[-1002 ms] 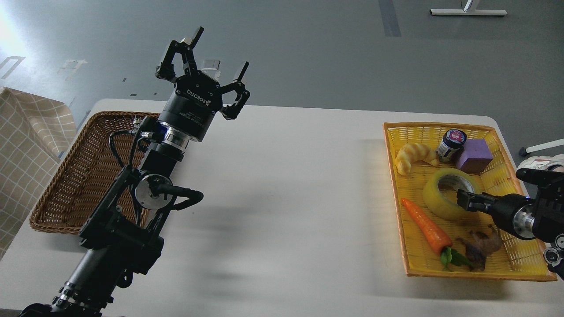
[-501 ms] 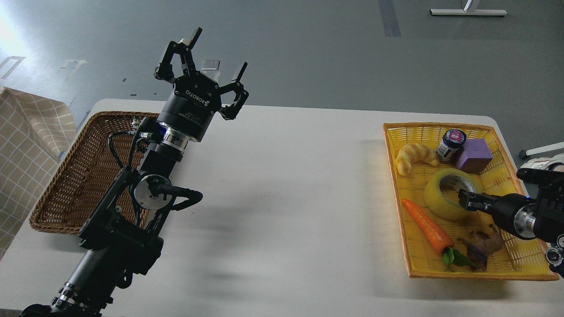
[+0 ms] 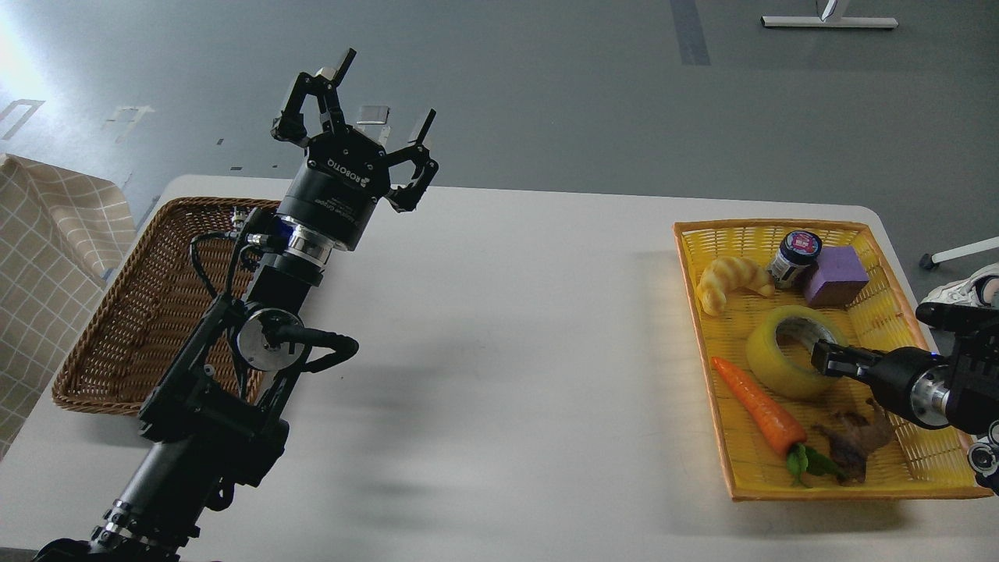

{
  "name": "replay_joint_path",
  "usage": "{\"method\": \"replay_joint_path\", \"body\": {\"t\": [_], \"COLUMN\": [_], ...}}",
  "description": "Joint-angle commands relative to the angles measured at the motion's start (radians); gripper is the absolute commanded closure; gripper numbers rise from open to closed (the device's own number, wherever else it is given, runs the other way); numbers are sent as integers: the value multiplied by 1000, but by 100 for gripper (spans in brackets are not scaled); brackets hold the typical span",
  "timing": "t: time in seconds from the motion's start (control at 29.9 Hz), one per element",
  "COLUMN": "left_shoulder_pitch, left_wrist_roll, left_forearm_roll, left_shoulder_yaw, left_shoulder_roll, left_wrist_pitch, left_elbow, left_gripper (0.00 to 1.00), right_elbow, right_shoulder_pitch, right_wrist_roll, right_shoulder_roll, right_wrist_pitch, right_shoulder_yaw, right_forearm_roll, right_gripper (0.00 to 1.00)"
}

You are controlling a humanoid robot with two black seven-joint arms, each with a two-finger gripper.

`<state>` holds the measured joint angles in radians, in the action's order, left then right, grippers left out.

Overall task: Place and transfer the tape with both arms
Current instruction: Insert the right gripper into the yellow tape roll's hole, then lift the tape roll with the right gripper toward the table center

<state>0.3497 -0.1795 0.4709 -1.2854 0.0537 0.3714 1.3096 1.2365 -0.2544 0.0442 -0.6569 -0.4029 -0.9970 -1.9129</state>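
The yellow tape roll (image 3: pixel 769 353) with its grey-white core lies in the yellow basket (image 3: pixel 780 227) at the right of the white table. My right gripper (image 3: pixel 826 358) comes in from the right edge and sits at the roll's right rim, by the core opening. It is small and dark, so I cannot tell its fingers apart. My left gripper (image 3: pixel 386 90) is raised high over the table's back left, fingers spread wide and empty, far from the tape.
In the yellow basket lie a carrot (image 3: pixel 757 404), a croissant (image 3: pixel 726 278), a small jar (image 3: pixel 794 254), a purple block (image 3: pixel 837 275) and a brown object (image 3: pixel 855 437). A brown wicker basket (image 3: pixel 117 312) stands at the left, partly behind my left arm. A checked cloth (image 3: pixel 47 257) is at the far left.
The yellow basket and its contents have shifted slightly in the view, the right gripper with them. The left gripper has drifted slightly left.
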Motion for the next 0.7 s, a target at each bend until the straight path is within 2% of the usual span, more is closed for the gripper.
{"method": "replay_joint_path", "body": {"t": [0.0,0.3,0.43,0.67], "left_shoulder_pitch": [-5,-11,-12,-14], "left_wrist_roll": [0,0,0,0], "left_forearm_roll": [0,0,0,0], "left_shoulder_yaw": [0,1,0,0], "left_shoulder_roll": [-2,-8,-8,-9], "left_wrist_pitch": [0,0,0,0], "left_elbow": [0,0,0,0], "left_gripper": [2,2,2,2], "right_elbow": [1,41,73,83], "right_shoulder_pitch": [-9,-12,-32,-163], "right_wrist_roll": [-15,-102,-145,-150], "right_shoulder_roll": [0,-93,-141,-142], "right_wrist_pitch": [-5,-11,-49,-86], "right_shoulder_yaw": [-3,-8,-20,-38], "right_forearm_roll": [9,15,18,37], "right_gripper": [76,76,76,76]}}
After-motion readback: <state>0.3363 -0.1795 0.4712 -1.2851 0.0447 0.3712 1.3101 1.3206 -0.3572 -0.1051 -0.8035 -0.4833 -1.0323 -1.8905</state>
